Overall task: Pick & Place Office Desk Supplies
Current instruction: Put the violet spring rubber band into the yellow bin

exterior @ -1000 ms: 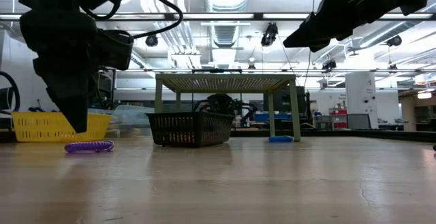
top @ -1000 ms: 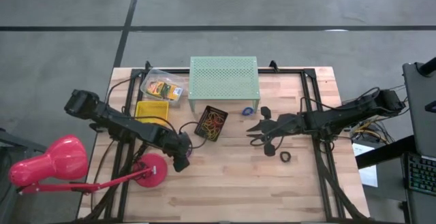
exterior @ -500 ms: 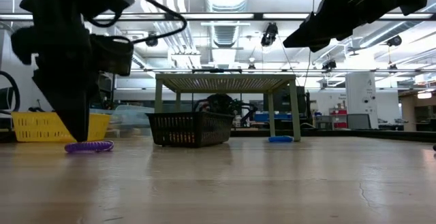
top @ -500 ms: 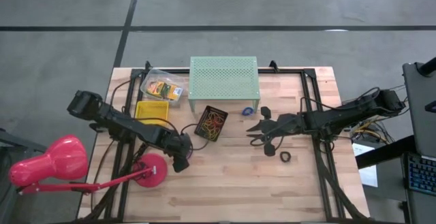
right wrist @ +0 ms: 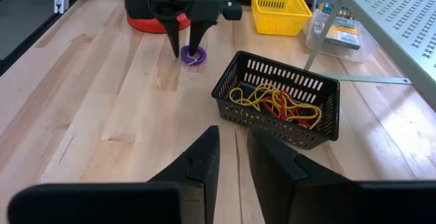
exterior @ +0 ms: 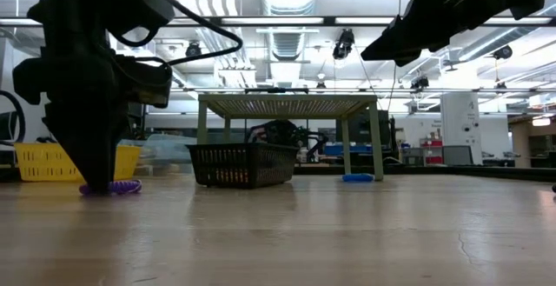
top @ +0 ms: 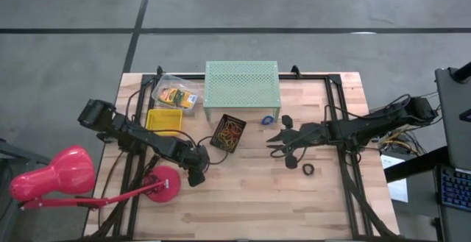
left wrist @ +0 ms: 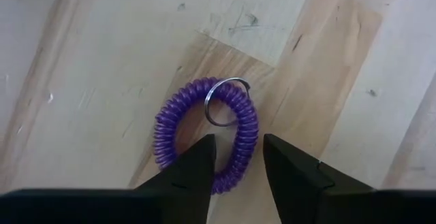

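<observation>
A mint-green perforated stand [top: 241, 84] sits at twelve o'clock on the wooden counter [top: 250, 198]; a pink desk lamp [top: 55, 174] overhangs the eight o'clock corner.

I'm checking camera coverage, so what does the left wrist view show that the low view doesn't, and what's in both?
Only the left wrist view shows the metal key ring on the purple coil band and the open left gripper straddling one side of the coil.

Only the low view shows the yellow basket, the black basket, the green stand and the right gripper raised above the table.

Both show the purple coil band on the wooden table under the left gripper.
</observation>
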